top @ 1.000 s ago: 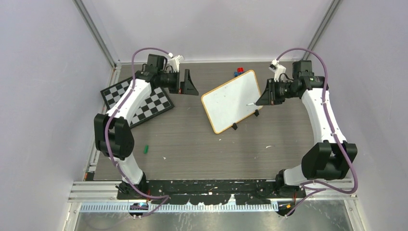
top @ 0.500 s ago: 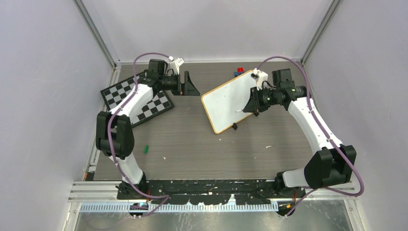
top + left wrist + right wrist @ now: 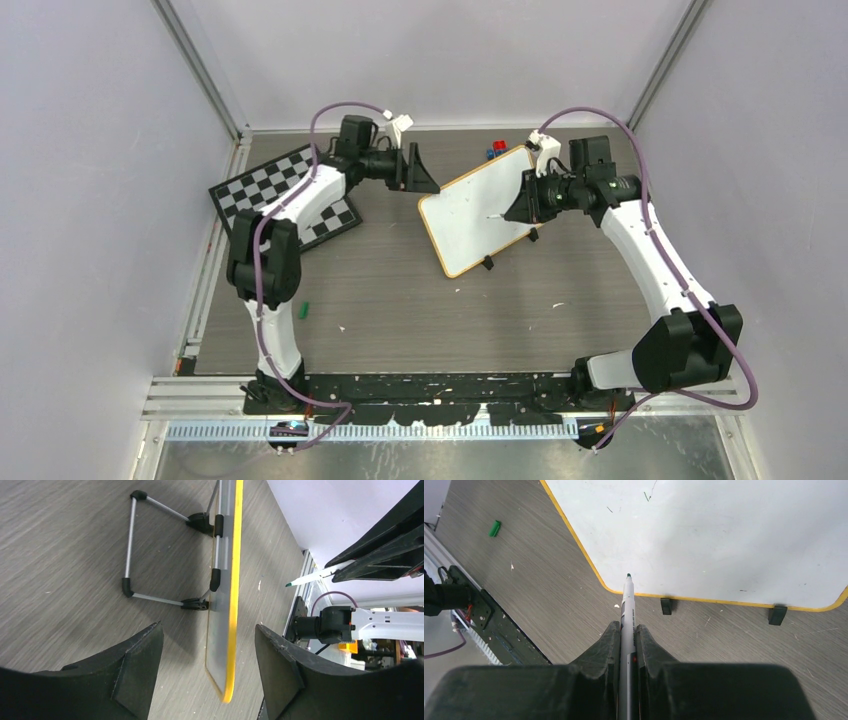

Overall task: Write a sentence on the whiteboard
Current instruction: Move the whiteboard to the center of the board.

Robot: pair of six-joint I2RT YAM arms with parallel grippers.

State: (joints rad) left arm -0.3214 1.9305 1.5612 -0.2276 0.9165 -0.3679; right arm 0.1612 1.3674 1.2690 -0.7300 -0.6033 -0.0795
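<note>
Two black clips [image 3: 666, 606] sit on the low edge of the whiteboard [image 3: 478, 212], which is propped up tilted on a wire stand [image 3: 130, 545] near the far edge of the table [image 3: 400, 300], a bit right of middle. Right gripper [image 3: 522, 207] is clamped tight on a marker [image 3: 626, 607], green tip aimed at the white face close to that low edge. From the left wrist cam the tip is near the face but clear of it. Left gripper [image 3: 208, 630] has its jaws apart with nothing in them. The whiteboard's yellow rim lines up with the gap and touches neither finger, but I can't tell if it's actually between them or just past. The face has a few tiny marks near one edge. Checkerboard [image 3: 255, 190] lies flat in the far left corner, and a little green cap [image 3: 303, 309] is on the table by the left edge, well apart from everything else
</note>
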